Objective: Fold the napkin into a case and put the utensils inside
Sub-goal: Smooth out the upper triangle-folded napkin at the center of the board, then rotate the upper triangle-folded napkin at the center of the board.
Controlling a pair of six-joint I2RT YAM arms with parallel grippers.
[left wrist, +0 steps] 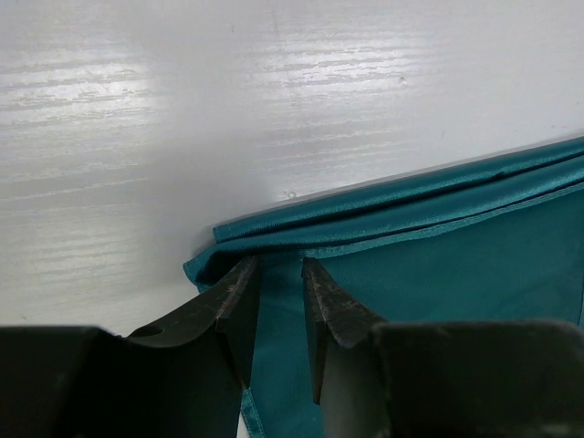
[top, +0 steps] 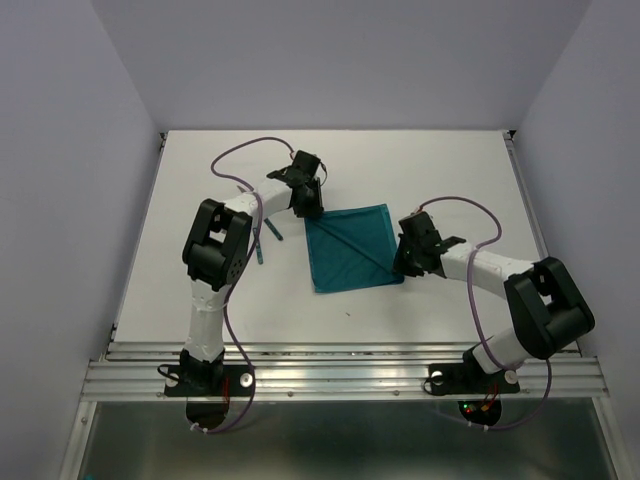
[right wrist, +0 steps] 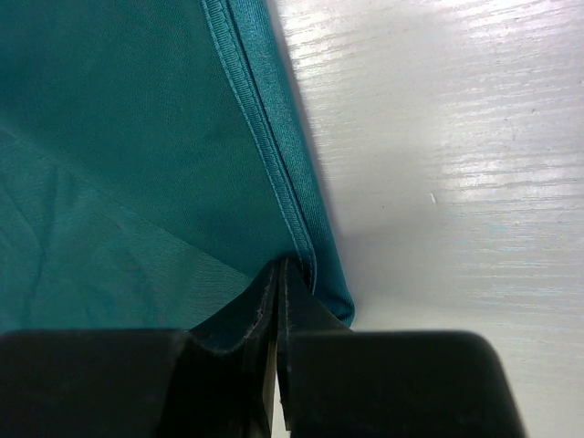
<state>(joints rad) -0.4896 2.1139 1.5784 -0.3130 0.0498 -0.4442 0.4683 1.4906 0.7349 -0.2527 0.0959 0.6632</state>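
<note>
left arm (top: 222, 245) hides most of the utensils (top: 259, 252) beside the napkin (top: 350, 250).

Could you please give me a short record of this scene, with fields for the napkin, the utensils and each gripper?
napkin: teal cloth lying flat mid-table, layered edges at its far-left corner, a diagonal crease across it
utensils: thin teal handles on the table, left of the napkin, apart from it
left gripper: open, jaws straddling the napkin's far-left corner
right gripper: shut on the hem at the napkin's near-right corner
task state: napkin not yet a pouch shape; utensils outside it
</note>
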